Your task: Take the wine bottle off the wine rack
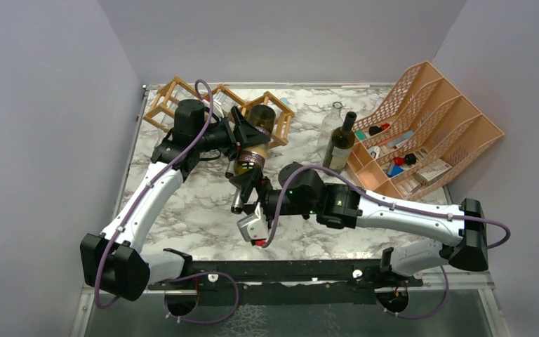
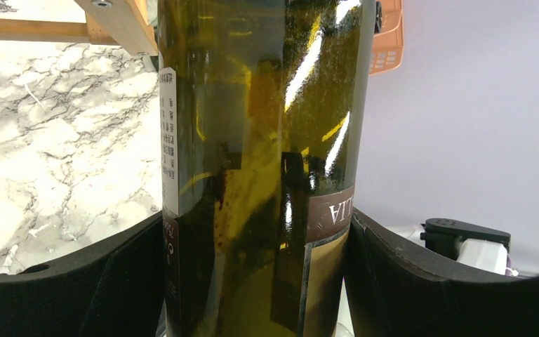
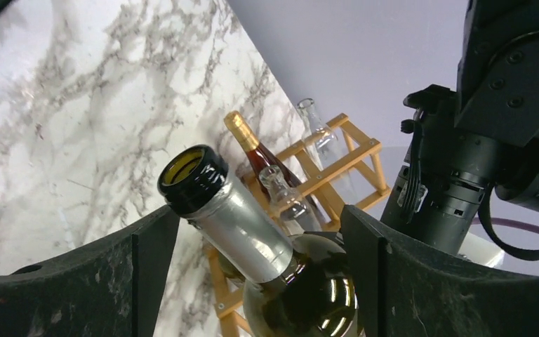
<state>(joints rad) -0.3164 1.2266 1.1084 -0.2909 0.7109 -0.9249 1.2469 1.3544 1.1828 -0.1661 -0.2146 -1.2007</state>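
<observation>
1. The wine bottle [image 1: 253, 156] is held tilted, a little left of the desk's middle, toward the back. Its base is toward the right cell of the rack [image 1: 182, 98] and its neck points toward the near edge. I cannot tell whether the base is inside that cell or just out of it.
2. The left gripper [image 1: 245, 149] is clenched on the bottle's body. In the left wrist view both pads press the green glass [image 2: 260, 140] at the brown label.
3. The right gripper [image 1: 244, 205] reaches in from the right, released. Its fingers [image 3: 147, 274] stand wide on either side of the silver-capped neck [image 3: 242, 228], with a gap at each side.
4. The bottle's open mouth sits just past the right fingertips.
5. Other bottles lie in the rack behind it.
</observation>
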